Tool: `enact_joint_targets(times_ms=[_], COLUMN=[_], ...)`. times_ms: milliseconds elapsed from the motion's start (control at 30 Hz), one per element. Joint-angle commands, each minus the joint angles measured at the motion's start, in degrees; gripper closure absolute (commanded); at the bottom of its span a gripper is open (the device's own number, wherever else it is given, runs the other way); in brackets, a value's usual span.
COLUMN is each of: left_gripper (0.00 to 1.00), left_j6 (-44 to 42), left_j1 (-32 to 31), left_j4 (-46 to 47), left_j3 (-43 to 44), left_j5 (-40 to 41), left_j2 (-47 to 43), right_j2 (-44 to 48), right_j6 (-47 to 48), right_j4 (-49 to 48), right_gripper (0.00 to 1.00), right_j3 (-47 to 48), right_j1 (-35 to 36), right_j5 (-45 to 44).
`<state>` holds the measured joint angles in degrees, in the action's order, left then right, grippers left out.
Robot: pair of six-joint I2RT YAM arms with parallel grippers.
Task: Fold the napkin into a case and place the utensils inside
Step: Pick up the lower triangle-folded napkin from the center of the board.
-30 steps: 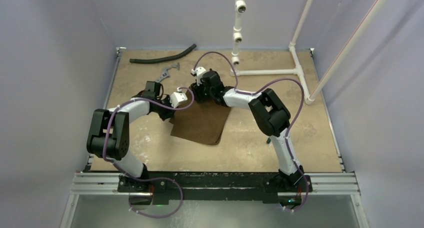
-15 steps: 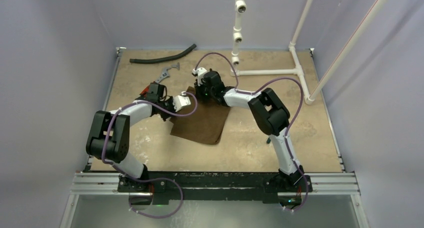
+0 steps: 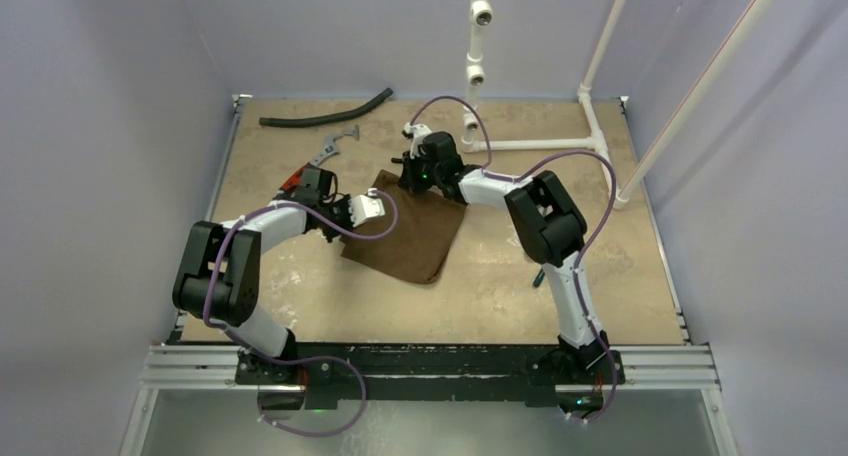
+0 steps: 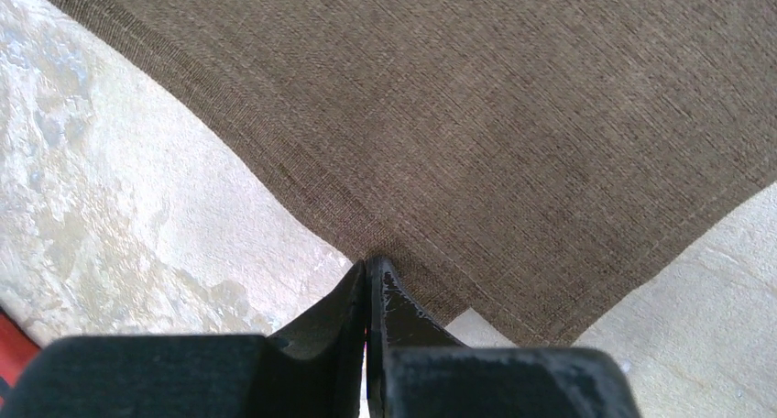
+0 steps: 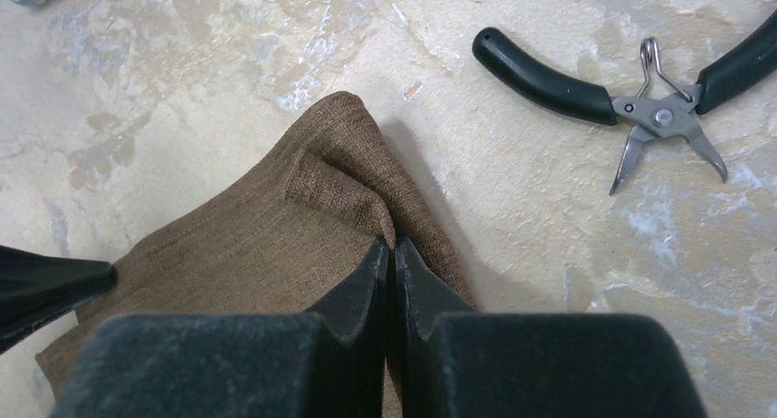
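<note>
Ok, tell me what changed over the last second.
Both grippers shut on the napkin: the left gripper slid right onto its left edge, the right gripper pinched the far corner and drew it farther away and rightward. The black hose and the wrench stayed put.

A robotics lab test cell, not a home or kitchen. Plain lavender walls [image 3: 100,126] box in a single table [image 3: 300,296] with a mottled beige top. Two arms, left [image 3: 215,271] and right [image 3: 545,226], are bolted to an aluminium rail [image 3: 450,366] at its near edge and trail loose purple cables [image 3: 600,176]. A white pipe frame [image 3: 530,144] stands at the far right. The props are mismatched: a napkin [image 3: 410,241], a hose [image 3: 325,114] and pliers [image 5: 641,106].
</note>
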<state>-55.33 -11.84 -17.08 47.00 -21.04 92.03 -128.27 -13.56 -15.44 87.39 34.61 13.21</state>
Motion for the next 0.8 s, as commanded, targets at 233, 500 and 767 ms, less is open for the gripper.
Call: enact_joint_targets(times_ms=[233, 500, 767], left_gripper=[1.00, 1.00, 0.74], left_j6=[-5.09, -5.55, -0.10], left_j1=[-0.26, -0.30, 0.60], left_j4=[-12.48, -13.31, -23.23], left_j3=[-0.75, 0.02, 9.98], left_j5=[0.71, 1.49, -3.18], left_j2=[2.32, 1.88, -0.76], right_j2=[-4.96, -6.05, 2.54], right_j6=[-3.82, -4.54, -3.91], right_j4=[-0.89, -2.86, 0.79], right_gripper=[0.93, 0.72, 0.36], right_j3=[6.87, 8.14, 5.81], right_j1=[-0.06, 0.41, 0.24], right_j5=[-4.26, -7.06, -11.71])
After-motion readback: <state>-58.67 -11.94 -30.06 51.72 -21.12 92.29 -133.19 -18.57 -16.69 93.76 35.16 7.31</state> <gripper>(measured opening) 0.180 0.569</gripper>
